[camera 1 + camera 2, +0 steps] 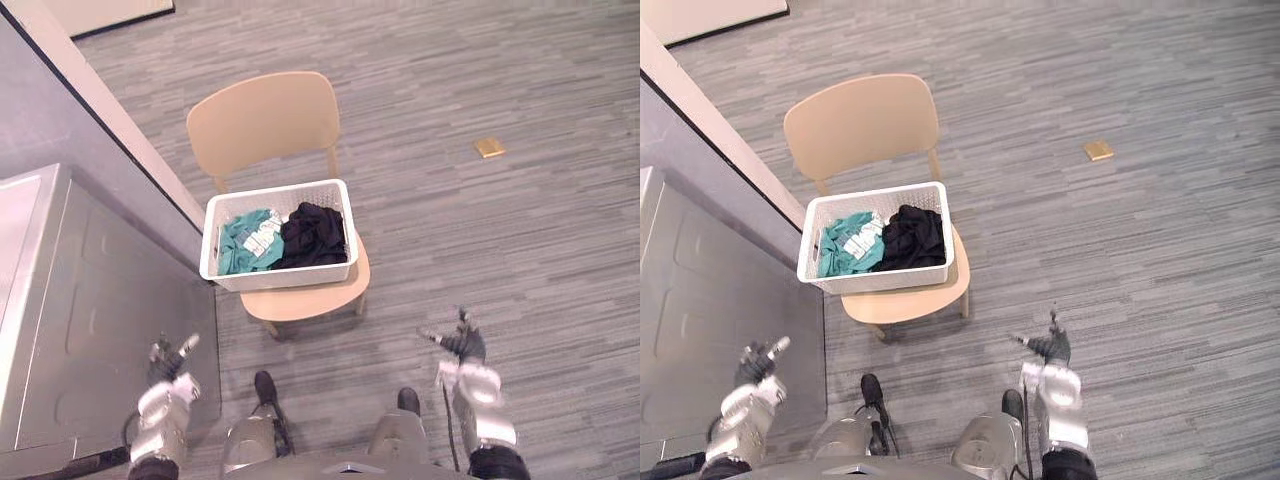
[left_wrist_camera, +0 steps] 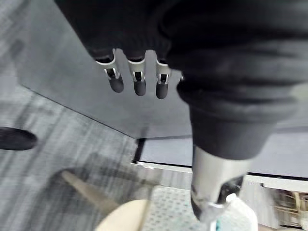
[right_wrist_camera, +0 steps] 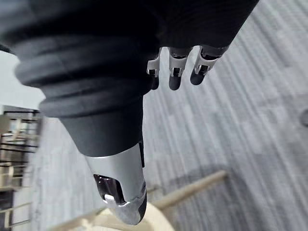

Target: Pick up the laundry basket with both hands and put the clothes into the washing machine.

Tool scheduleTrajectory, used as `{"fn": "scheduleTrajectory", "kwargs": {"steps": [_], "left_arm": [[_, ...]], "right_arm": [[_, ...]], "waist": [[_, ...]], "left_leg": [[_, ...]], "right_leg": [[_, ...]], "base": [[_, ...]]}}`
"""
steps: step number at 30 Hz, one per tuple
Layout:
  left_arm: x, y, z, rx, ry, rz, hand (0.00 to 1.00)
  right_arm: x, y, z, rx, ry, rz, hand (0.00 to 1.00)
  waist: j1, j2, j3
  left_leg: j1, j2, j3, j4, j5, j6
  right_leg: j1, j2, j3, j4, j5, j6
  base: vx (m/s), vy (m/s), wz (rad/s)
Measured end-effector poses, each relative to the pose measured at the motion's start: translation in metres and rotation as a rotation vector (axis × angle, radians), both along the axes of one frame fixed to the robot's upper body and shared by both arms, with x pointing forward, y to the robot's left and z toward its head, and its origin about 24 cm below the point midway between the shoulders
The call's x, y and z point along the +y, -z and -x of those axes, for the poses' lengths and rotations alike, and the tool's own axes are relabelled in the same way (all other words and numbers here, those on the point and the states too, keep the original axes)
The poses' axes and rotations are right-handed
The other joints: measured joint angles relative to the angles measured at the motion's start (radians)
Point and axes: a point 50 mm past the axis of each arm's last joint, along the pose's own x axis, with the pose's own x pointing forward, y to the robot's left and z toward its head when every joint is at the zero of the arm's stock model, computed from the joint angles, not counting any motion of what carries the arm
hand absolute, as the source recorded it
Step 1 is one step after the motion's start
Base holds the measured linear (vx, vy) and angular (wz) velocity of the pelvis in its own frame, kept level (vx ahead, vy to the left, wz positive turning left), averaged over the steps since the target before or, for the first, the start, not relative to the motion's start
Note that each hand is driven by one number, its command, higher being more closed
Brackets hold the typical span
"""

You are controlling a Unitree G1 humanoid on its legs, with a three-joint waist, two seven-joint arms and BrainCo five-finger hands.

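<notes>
White basket (image 1: 280, 272) lies crosswise on the chair (image 1: 265, 115) ahead, nearer the left hand (image 1: 170, 366) than the right hand (image 1: 463, 346), both loosely spread and empty.

Silver dark-tipped fingers (image 2: 138, 79), dark ribbed covers (image 2: 226, 72)

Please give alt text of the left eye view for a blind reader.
A white slotted plastic laundry basket holding a teal garment and a black garment sits on a light wooden chair on grey floor. Nearer the camera, the left hand, beside a grey metal washing machine, and the right hand are open and empty.
</notes>
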Motion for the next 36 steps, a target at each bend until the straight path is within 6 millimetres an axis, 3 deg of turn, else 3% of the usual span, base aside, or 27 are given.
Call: {"fn": "scheduleTrajectory", "kwargs": {"steps": [1, 3, 6, 9, 12, 13, 15, 16, 17, 19, 20, 21, 22, 23, 25, 26, 27, 28, 29, 31, 33, 36], "left_arm": [[-0.003, 0.006, 0.009, 0.040, 0.006, 0.008, 0.00], [-0.012, 0.029, 0.045, 0.208, -0.012, 0.055, 0.00], [-0.024, 0.045, 0.085, 0.363, -0.048, 0.121, 0.00], [-0.026, 0.048, 0.103, 0.417, -0.084, 0.140, 0.00], [-0.026, 0.048, 0.106, 0.414, -0.130, 0.154, 0.00], [-0.026, 0.048, 0.106, 0.411, -0.137, 0.157, 0.00], [-0.030, 0.047, 0.097, 0.384, -0.121, 0.159, 0.00], [-0.026, 0.043, 0.081, 0.333, -0.124, 0.150, 0.00], [-0.025, 0.044, 0.081, 0.341, -0.133, 0.154, 0.00], [-0.033, 0.046, 0.087, 0.365, -0.089, 0.164, 0.00], [-0.034, 0.046, 0.087, 0.369, -0.069, 0.159, 0.00], [-0.024, 0.043, 0.078, 0.360, -0.004, 0.116, 0.00], [-0.015, 0.040, 0.067, 0.338, 0.029, 0.077, 0.00], [-0.007, 0.038, 0.061, 0.339, 0.077, 0.040, 0.00], [-0.009, 0.036, 0.052, 0.325, 0.110, 0.028, 0.00], [-0.014, 0.034, 0.038, 0.299, 0.157, 0.020, 0.00], [-0.016, 0.031, 0.025, 0.282, 0.223, -0.007, 0.00], [-0.019, 0.031, 0.024, 0.285, 0.254, -0.014, 0.00], [-0.026, 0.030, 0.021, 0.285, 0.317, -0.029, 0.00], [-0.036, 0.029, 0.016, 0.268, 0.393, -0.046, 0.00], [-0.040, 0.025, 0.010, 0.236, 0.449, -0.078, 0.00], [-0.036, 0.029, 0.019, 0.279, 0.471, -0.100, 0.00]], "right_arm": [[0.000, 0.006, 0.004, 0.028, 0.004, -0.007, 0.00], [0.001, 0.026, 0.020, 0.138, 0.021, -0.034, 0.00], [0.005, 0.047, 0.036, 0.264, 0.032, -0.073, 0.00], [0.012, 0.062, 0.049, 0.368, 0.015, -0.101, 0.00], [0.020, 0.066, 0.054, 0.389, 0.034, -0.131, 0.00], [0.020, 0.067, 0.054, 0.383, 0.056, -0.144, 0.00], [0.017, 0.066, 0.056, 0.372, 0.125, -0.170, 0.00], [0.019, 0.069, 0.059, 0.361, 0.197, -0.224, 0.00], [0.020, 0.067, 0.056, 0.336, 0.235, -0.243, 0.00], [0.013, 0.063, 0.054, 0.317, 0.239, -0.216, 0.00], [0.009, 0.059, 0.049, 0.296, 0.230, -0.198, 0.00], [0.009, 0.061, 0.048, 0.320, 0.225, -0.199, 0.00], [0.015, 0.064, 0.050, 0.336, 0.232, -0.223, 0.00], [0.015, 0.066, 0.049, 0.338, 0.257, -0.237, 0.00], [0.018, 0.064, 0.043, 0.323, 0.256, -0.249, 0.00], [0.017, 0.061, 0.034, 0.298, 0.267, -0.263, 0.00], [0.030, 0.065, 0.032, 0.310, 0.261, -0.303, 0.00], [0.033, 0.068, 0.036, 0.323, 0.268, -0.318, 0.00], [0.038, 0.071, 0.041, 0.339, 0.274, -0.333, 0.00], [0.041, 0.076, 0.056, 0.374, 0.284, -0.340, 0.00], [0.045, 0.079, 0.061, 0.378, 0.299, -0.364, 0.00], [0.049, 0.078, 0.058, 0.377, 0.271, -0.361, 0.00]], "waist": [[0.002, -0.001, -0.007], [0.002, -0.007, -0.014], [0.007, -0.014, -0.021], [0.025, -0.019, -0.017], [0.025, -0.018, -0.017], [0.023, -0.018, -0.017], [0.021, -0.005, -0.009], [0.014, -0.028, 0.006], [0.016, -0.017, 0.006], [0.033, 0.025, 0.009], [0.029, 0.034, 0.008], [0.005, -0.034, 0.001], [-0.025, -0.059, 0.001], [-0.009, -0.050, -0.003], [-0.023, -0.040, -0.008], [-0.029, -0.029, -0.013], [-0.016, -0.078, 0.009], [-0.018, -0.077, 0.010], [-0.021, -0.101, -0.001], [-0.026, -0.094, -0.009], [-0.030, -0.118, -0.014], [-0.027, -0.138, -0.003]], "left_leg": [[0.005, 0.000, 0.006, 0.001, -0.003, 0.001], [0.044, 0.002, 0.011, 0.002, -0.015, -0.005], [0.060, 0.020, 0.008, 0.023, -0.031, -0.015], [0.035, 0.055, -0.023, 0.120, -0.069, -0.019], [-0.029, 0.075, -0.078, 0.184, -0.042, 0.001], [-0.043, 0.074, -0.078, 0.184, -0.021, 0.013], [-0.086, 0.059, -0.109, 0.124, 0.116, 0.049], [-0.127, 0.057, -0.011, 0.230, 0.037, 0.095], [-0.221, 0.149, 0.125, 0.677, -0.235, 0.193], [-0.202, 0.252, 0.175, 1.082, -0.356, 0.213], [-0.200, 0.227, 0.176, 1.039, -0.368, 0.185], [-0.137, 0.041, 0.123, 0.756, -0.366, 0.157], [-0.093, -0.006, 0.107, 0.718, -0.384, 0.167], [0.000, 0.064, 0.105, 0.851, -0.458, 0.129], [0.123, 0.064, 0.017, 0.638, -0.504, -0.019], [0.154, 0.019, -0.002, 0.445, -0.543, -0.022], [0.170, -0.030, 0.012, 0.357, -0.484, 0.010], [0.175, -0.045, 0.007, 0.325, -0.467, 0.023], [0.190, -0.063, 0.007, 0.287, -0.442, 0.033], [0.188, -0.090, 0.009, 0.253, -0.419, 0.052], [0.185, -0.130, 0.025, 0.201, -0.386, 0.068], [0.196, -0.148, 0.046, 0.177, -0.368, 0.080]], "right_leg": [[0.002, 0.000, 0.004, -0.002, 0.000, 0.000], [0.034, 0.002, 0.009, -0.003, -0.005, 0.000], [0.053, 0.017, 0.008, 0.011, -0.020, -0.009], [0.061, 0.036, -0.006, 0.080, -0.062, -0.026], [0.032, 0.037, -0.075, 0.198, -0.130, -0.058], [0.026, 0.032, -0.095, 0.223, -0.146, -0.065], [0.030, 0.042, -0.171, 0.265, -0.187, -0.128], [0.037, -0.010, -0.273, 0.286, -0.178, -0.132], [0.036, -0.025, -0.332, 0.332, -0.180, -0.133], [0.066, -0.023, -0.401, 0.388, -0.187, -0.142], [0.084, -0.020, -0.425, 0.392, -0.194, -0.138], [0.073, -0.047, -0.397, 0.346, -0.217, -0.125], [0.071, -0.057, -0.386, 0.291, -0.174, -0.163], [0.096, -0.029, -0.436, 0.208, -0.072, -0.163], [0.056, 0.000, -0.452, 0.189, -0.039, -0.156], [0.008, 0.004, -0.460, 0.175, -0.010, -0.165], [-0.009, -0.016, -0.445, 0.145, 0.039, -0.174], [-0.004, -0.013, -0.441, 0.114, 0.062, -0.173], [0.019, -0.011, -0.439, 0.057, 0.118, -0.167], [0.034, -0.012, -0.430, -0.012, 0.176, -0.165], [0.024, -0.018, -0.405, -0.081, 0.242, -0.167], [0.019, -0.018, -0.379, -0.104, 0.261, -0.181]], "base": [[0.03, -0.012, -0.18], [0.03, -0.018, -0.11], [0.03, -0.053, -0.03], [0.01, -0.111, 0.14], [-0.04, -0.119, 0.64], [-0.11, -0.110, 1.14], [-0.15, -0.079, 1.51], [-0.23, -0.090, 1.72], [-0.25, -0.084, 1.47], [-0.27, -0.063, 0.74], [-0.37, -0.072, 1.27], [-0.33, -0.047, 1.60], [-0.37, -0.055, 1.71], [-0.27, 0.003, 1.09], [-0.27, 0.058, 0.60], [-0.37, 0.133, 0.31], [-0.44, 0.123, 0.18], [-0.39, 0.083, -0.02], [-0.39, 0.060, 0.00], [-0.28, 0.064, -0.10], [-0.21, 0.063, -0.21], [-0.15, 0.023, -0.20]]}}
